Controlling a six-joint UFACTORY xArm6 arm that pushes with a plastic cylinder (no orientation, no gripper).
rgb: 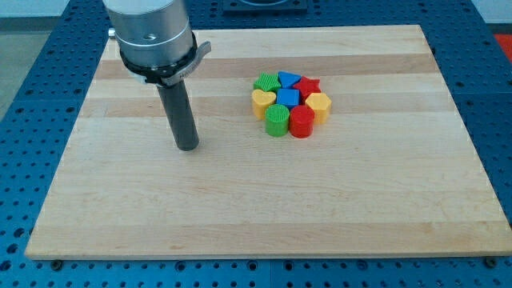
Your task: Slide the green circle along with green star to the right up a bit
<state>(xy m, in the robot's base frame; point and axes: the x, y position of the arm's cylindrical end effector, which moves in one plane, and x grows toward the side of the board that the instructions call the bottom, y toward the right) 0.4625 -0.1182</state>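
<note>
The green circle stands at the lower left of a tight cluster of blocks on the wooden board. The green star is at the cluster's upper left. Between them lies a yellow heart. My tip rests on the board well to the view's left of the cluster, about a hundred pixels left of the green circle and slightly lower, touching no block.
The cluster also holds a blue triangle, a red star, a blue block, a yellow hexagon and a red circle. A blue perforated table surrounds the board.
</note>
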